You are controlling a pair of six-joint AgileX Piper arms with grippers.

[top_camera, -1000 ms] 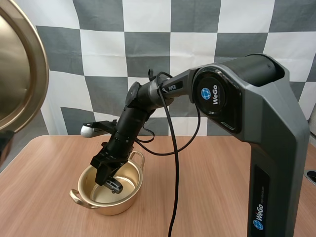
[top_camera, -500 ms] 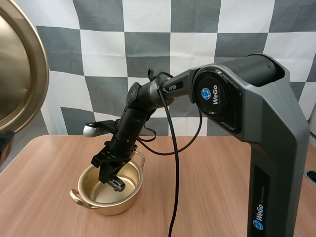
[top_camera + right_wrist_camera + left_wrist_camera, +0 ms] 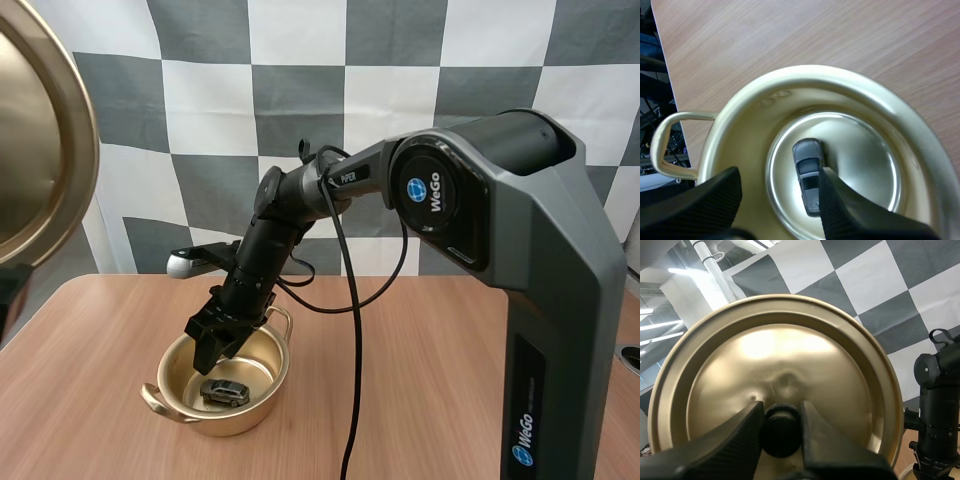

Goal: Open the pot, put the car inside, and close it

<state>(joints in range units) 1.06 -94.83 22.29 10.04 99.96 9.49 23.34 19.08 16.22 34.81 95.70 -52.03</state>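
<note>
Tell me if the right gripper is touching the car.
Apart. The high view shows the car lying on the pot floor, with the open right gripper above it and a gap between them.

Light brown table (image 3: 440, 340) of fine straight wood grain under soft, even light.

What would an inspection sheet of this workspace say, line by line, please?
Surface: wooden table, carries the pot.
Job's things: pot open and upright; car lies on its bottom; lid held up in the air, off the pot.
Clutter: nothing seen.
Hands: left hand shut on the lid's knob; right hand open over the car.
Cables: nothing seen beyond the robot's own.
Surroundings: grey-and-white checkered backdrop behind the table.
</note>
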